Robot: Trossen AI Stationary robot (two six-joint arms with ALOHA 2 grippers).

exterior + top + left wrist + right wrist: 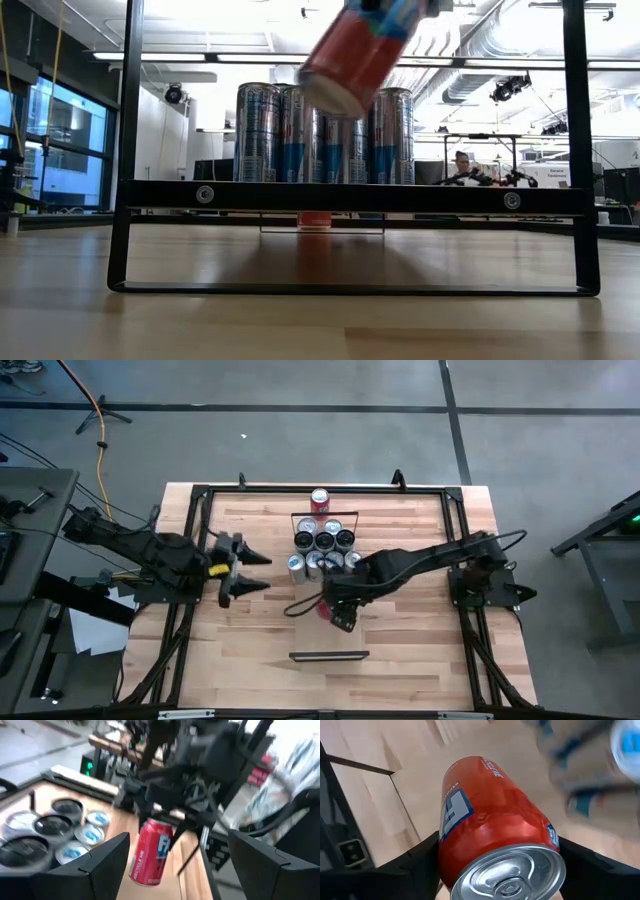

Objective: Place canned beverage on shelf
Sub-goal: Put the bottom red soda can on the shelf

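Red can (495, 837) tilted in right tool (338, 616)

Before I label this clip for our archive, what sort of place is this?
Probably a robotics lab or workshop: a framed wooden worktable on bare concrete floor, exposed ceiling ducts, and further equipment benches behind.

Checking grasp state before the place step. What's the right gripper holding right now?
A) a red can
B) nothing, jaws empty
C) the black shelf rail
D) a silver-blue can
A: the right gripper is closed on the red can, its fingers on both sides of the can in the right wrist view, and the left wrist view shows the can hanging tilted above the table.
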